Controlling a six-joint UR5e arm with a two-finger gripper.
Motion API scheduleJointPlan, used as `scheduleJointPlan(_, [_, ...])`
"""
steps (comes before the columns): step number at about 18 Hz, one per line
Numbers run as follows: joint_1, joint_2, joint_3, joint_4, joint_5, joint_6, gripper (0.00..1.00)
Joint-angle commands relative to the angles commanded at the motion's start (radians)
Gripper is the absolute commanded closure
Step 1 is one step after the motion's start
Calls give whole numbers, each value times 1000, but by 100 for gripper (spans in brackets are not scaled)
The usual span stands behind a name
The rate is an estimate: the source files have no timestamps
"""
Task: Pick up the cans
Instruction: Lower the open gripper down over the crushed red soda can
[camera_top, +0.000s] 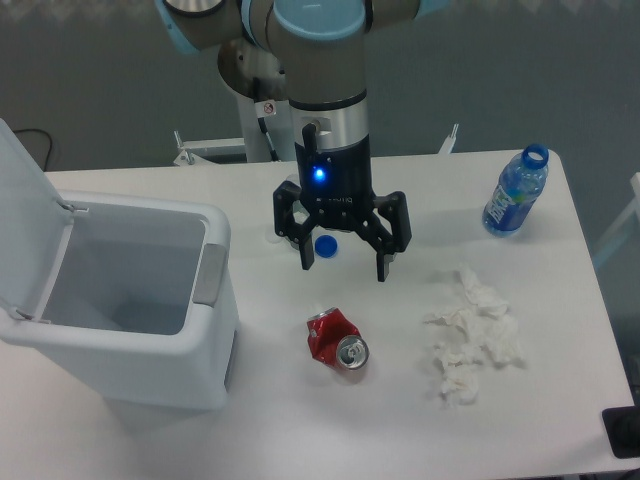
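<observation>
Now, the scene line by line, seen from above the table.

Gripper: the gripper (345, 266) hangs over the middle of the table (300, 440), fingers pointing down and spread wide apart, nothing between them. A blue light glows on its black body.

Fingers: the left-hand finger in the picture ends at (308, 262), the right-hand one a little nearer the camera; both tips stand clear of every object.

Can: the crushed red can (336, 339) lies on its side on the tabletop, nearer the camera than the gripper and roughly below the gap between the fingers. Its silver round top faces near and right. It's apart from the fingers, not touched.

Blue cap: a small blue cap (325, 245) shows between the fingers, farther back than the can; whether it sits on a small clear bottle behind the gripper I can't quite tell.

Bin: a white bin (215, 300) stands at the left, lid swung open and up to the far left, its inside showing pale and bare. The can lies just right of its near corner, not touching.

Tissue: a heap of crumpled white tissue (472, 335) sits right of the can, well apart from it.

Bottle: a blue-labelled plastic bottle (515, 195) stands at the far right, capped, away from the gripper.

Arm: the arm (320, 60) comes in from the far edge, wrist tilted.
</observation>
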Motion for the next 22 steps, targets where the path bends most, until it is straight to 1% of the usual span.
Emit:
scheduleJointPlan(7, [-2, -23, -2, 3, 11, -5, 0])
scheduleJointPlan(10, [-2, -66, 11, 6, 15, -12, 0])
scheduleJointPlan(14, [-3, -93, -6, 8, 28, -14, 0])
scheduleJointPlan(19, [-9, -150, -25, 8, 28, -67, 0])
scheduleJointPlan(22, [-9, -178, -25, 11, 28, -61, 0])
